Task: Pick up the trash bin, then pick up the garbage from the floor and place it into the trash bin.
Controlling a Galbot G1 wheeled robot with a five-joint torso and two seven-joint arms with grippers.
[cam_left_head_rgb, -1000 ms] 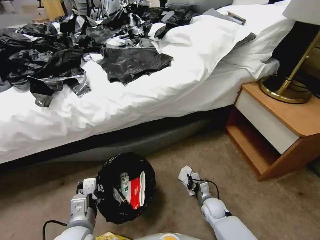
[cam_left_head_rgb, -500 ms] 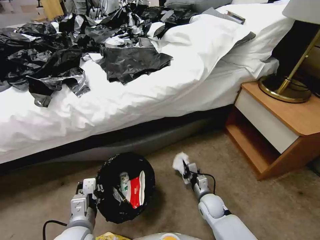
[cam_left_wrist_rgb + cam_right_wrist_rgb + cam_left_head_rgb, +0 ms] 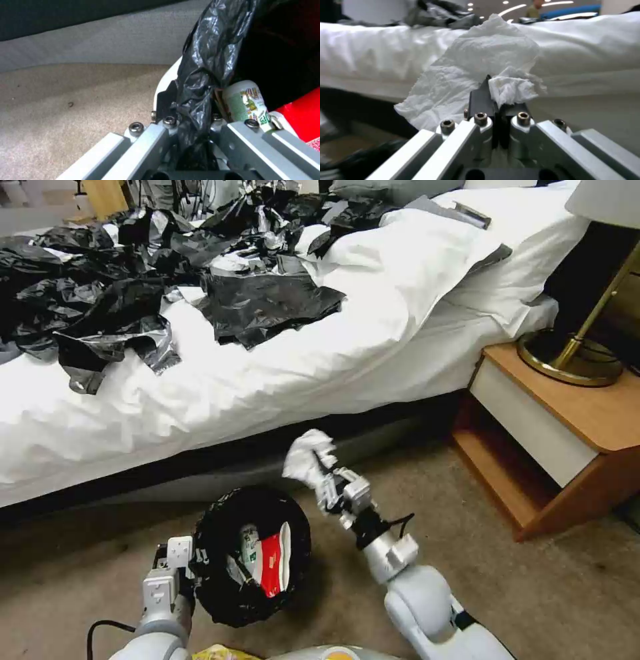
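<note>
Tissue [image 3: 307, 459], crumpled and white, is sitting clenched in the right claw [image 3: 325, 483] just below centre of the head view, raised off the carpet [image 3: 533, 593] and hanging in front of the dark bed base, beside the far-right rim of the trash bin [image 3: 217, 527]. In the right wrist view the claw [image 3: 493, 100] is pinching the tissue [image 3: 480, 67] between closed black fingers [image 3: 480, 96], with the white bedding behind it.

Left claw [image 3: 181, 567] is sitting at lower left of the head view, grasping the bin's near-left rim. In the left wrist view this claw [image 3: 190, 125] is clamping the black bag [image 3: 206, 62] where it folds over the white wall of the bin [image 3: 165, 82].

Bin is sitting in the lower centre of the frame, mouth tilted toward the camera. Inside it a red-and-white carton [image 3: 273, 563] and a green-labelled bottle [image 3: 250, 547] are lying together; the bottle [image 3: 248, 102] is resting against the carton [image 3: 300, 115].

Black bags [image 3: 267, 307] are lying spread over the bed [image 3: 300, 373] across the upper left. A wooden nightstand [image 3: 567, 440] is carrying a brass lamp [image 3: 573, 353] at right.
</note>
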